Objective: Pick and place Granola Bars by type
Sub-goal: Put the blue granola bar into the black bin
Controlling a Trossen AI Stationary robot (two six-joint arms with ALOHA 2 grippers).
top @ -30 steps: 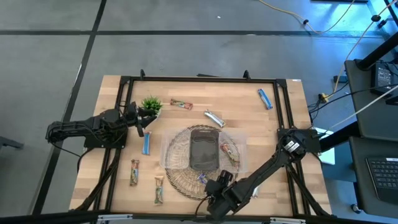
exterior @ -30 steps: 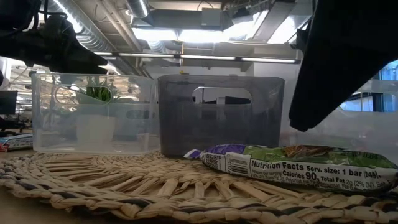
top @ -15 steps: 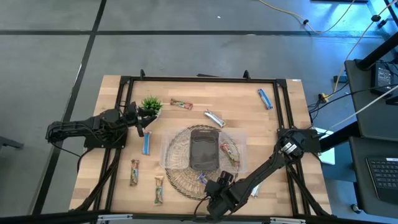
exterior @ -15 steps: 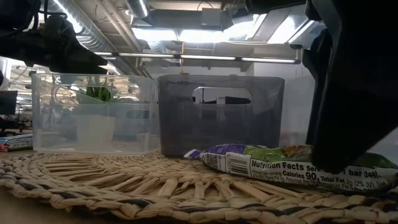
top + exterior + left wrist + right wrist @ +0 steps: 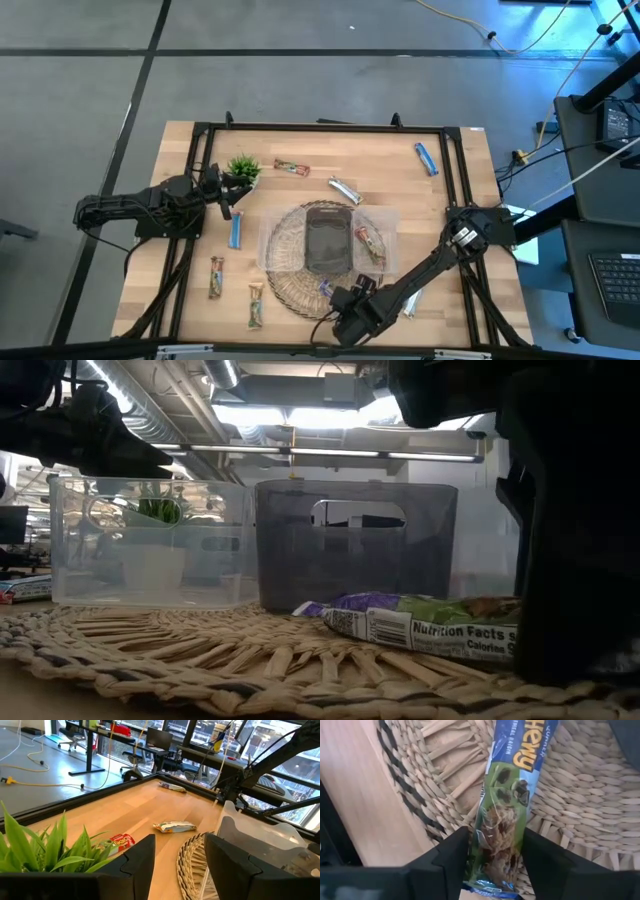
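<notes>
A granola bar (image 5: 512, 795) in a blue-purple and green wrapper lies on the front edge of the woven mat (image 5: 290, 285). My right gripper (image 5: 495, 857) is down over one end of it, a finger pressed against each long side. The high view places this bar (image 5: 324, 287) just ahead of the right gripper (image 5: 340, 300). In the low view the bar (image 5: 410, 622) still rests on the mat, next to a dark finger (image 5: 575, 590). My left gripper (image 5: 228, 190) waits open beside the potted plant (image 5: 243, 166), holding nothing.
A dark bin (image 5: 328, 240) and two clear bins (image 5: 388, 222) stand on the mat, with one bar (image 5: 370, 245) in the right clear bin. Loose bars: red-brown (image 5: 291, 168), silver (image 5: 344, 188), blue (image 5: 427, 158), blue (image 5: 236, 231), tan (image 5: 216, 277), tan (image 5: 255, 305), pale blue-and-white.
The right gripper has come down and its fingers have closed in against the bar on the mat, nudging it slightly. The left arm has not moved.
</notes>
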